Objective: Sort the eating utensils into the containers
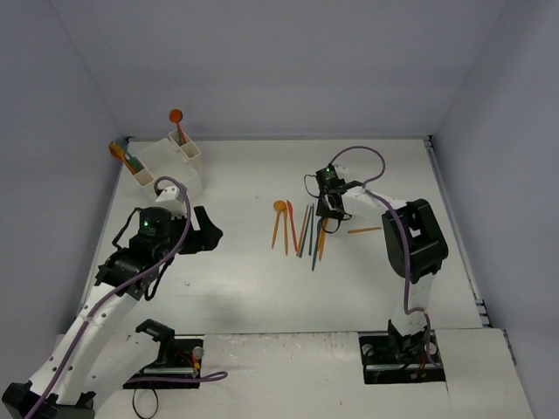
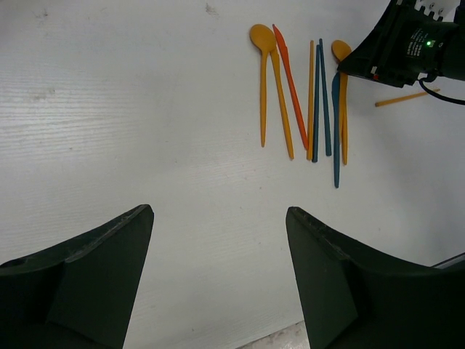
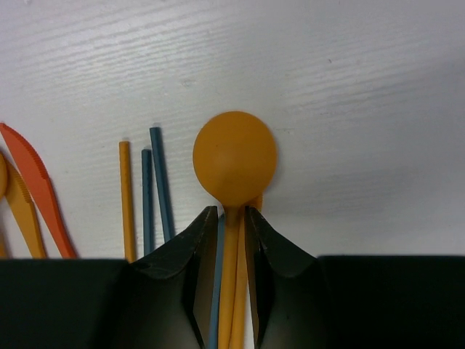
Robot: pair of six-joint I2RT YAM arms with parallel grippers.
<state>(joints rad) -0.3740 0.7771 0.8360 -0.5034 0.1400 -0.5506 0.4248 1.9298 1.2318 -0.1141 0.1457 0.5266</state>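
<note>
Only the top view takes in the white bins (image 1: 166, 159), at the far left of the table (image 1: 236, 288) and well apart from the loose utensils (image 1: 297, 229) at centre. One reddish spoon (image 1: 177, 120) stands upright in a bin, and orange and teal pieces (image 1: 122, 155) stick out at the block's left end. The wrist views together give the clearest count of the loose ones: ten, made up of six orange, three blue and one red knife (image 2: 290, 87). Nine lie roughly parallel, long axis near-to-far, both spoon bowls at the far end. The tenth, an orange stick (image 2: 403, 97), lies crosswise off to the right. Only the right wrist view shows the grip. The right gripper (image 3: 231, 212) is narrowed onto the handle of an orange spoon (image 3: 234, 156) at the row's right edge, bowl pointing out past the fingertips. A blue handle and a second orange handle are also between the fingers. The left gripper (image 2: 219, 212) is spread wide, holding nothing, over bare table left of the row.
</note>
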